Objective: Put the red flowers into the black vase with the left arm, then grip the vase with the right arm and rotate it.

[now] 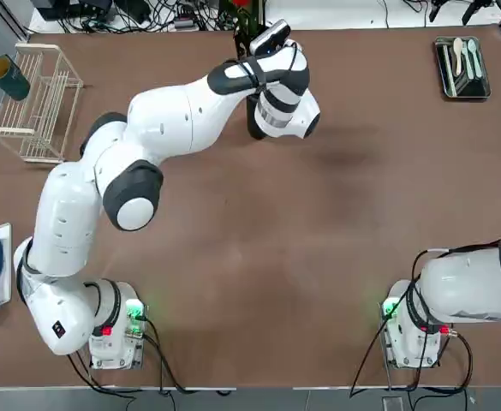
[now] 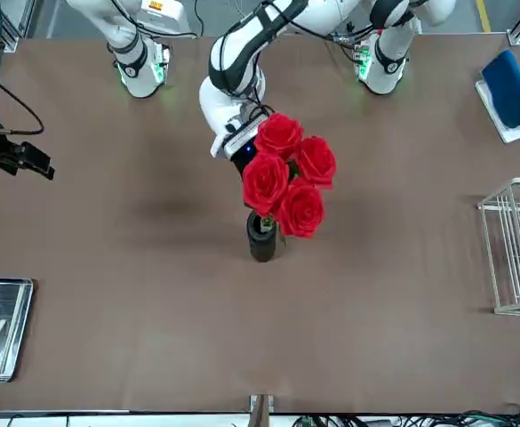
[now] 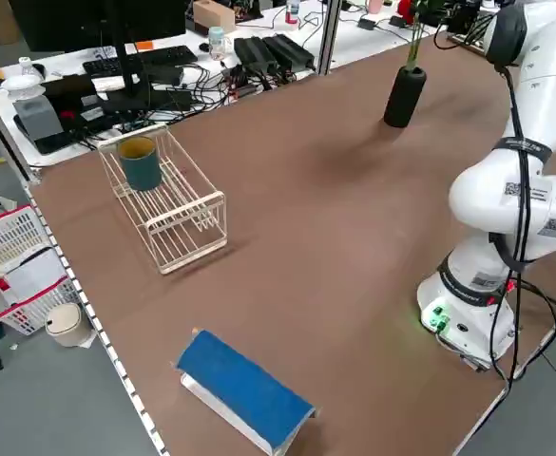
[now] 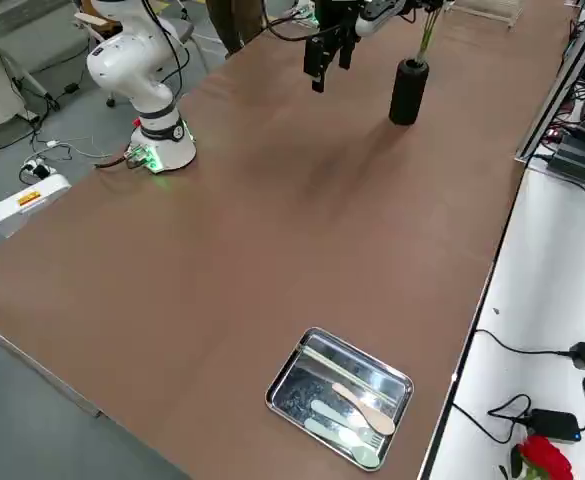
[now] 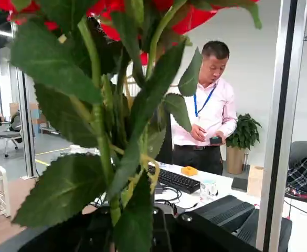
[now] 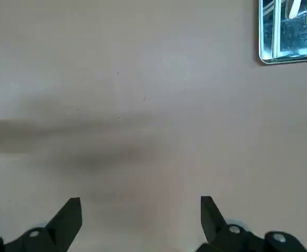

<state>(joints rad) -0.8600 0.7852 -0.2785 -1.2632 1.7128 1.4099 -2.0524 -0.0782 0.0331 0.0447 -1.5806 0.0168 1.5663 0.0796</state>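
Observation:
The red flowers (image 2: 288,181) stand with their thin green stems in the black vase (image 2: 261,238), which is upright at the far middle of the table. My left gripper (image 2: 241,149) reaches in just behind the blooms and is shut on the stems above the vase's mouth. The left wrist view is filled with stems and leaves (image 5: 123,157), which hide the fingers. From the side, the stems (image 4: 427,35) rise out of the vase (image 4: 407,92). My right gripper (image 2: 21,157) hangs open and empty above the table's right side, well away from the vase, its fingertips (image 6: 72,210) spread wide.
A wire rack (image 1: 44,103) with a dark green cup (image 1: 10,77) sits at the far left. A metal tray (image 1: 462,67) with cutlery lies at the far right corner. A blue-topped block (image 2: 511,80) rests by the left edge. A person (image 5: 205,115) stands beyond the table.

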